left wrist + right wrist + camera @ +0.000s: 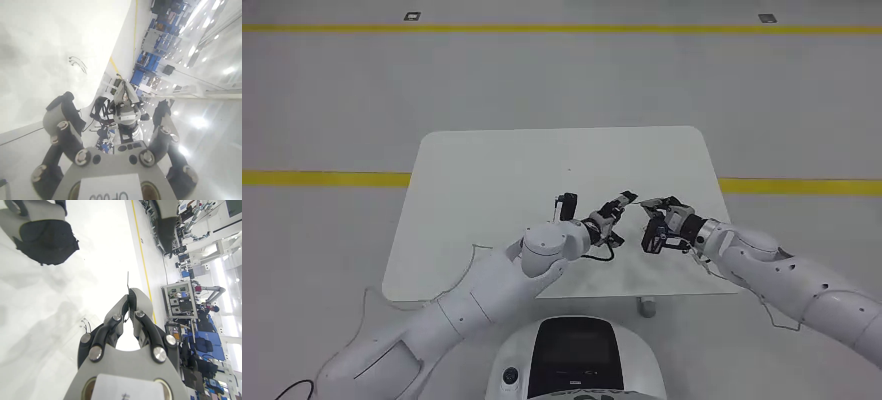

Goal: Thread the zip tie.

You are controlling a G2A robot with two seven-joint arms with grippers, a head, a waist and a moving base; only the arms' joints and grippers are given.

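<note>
1. The right gripper (129, 294) is pressed together on the zip tie (128, 281), holding it in the air above the near right part of the table (492, 200).
2. The tie's long axis runs in line with that gripper's fingers. A thin black end pokes straight out past the tips, and a shorter piece shows behind the pads, toward the palm. I cannot tell which end carries the head.
3. The left gripper (115, 99) stands wide apart and holds nothing. It faces the right one tip to tip — in the left wrist view the right gripper sits between its two spread fingers. In the right wrist view its dark pads (47, 243) flank the space ahead of the tie's free end without touching it.
4. Judgement: the coming move turns on this line-up. The free end points into the left gripper's gap, so the left arm is the nearer one to take it. The strip is very thin, so a small sideways offset could let the pads close beside it.
5. A few loose dark strands (77, 63) with pale ends lie on the table, well apart from both grippers.
6. Writing: a white label (111, 187) sits on the left wrist body, and another on the right. The dark print is cut by the frame edge and cannot be read as a word — no brand is legible.
</note>
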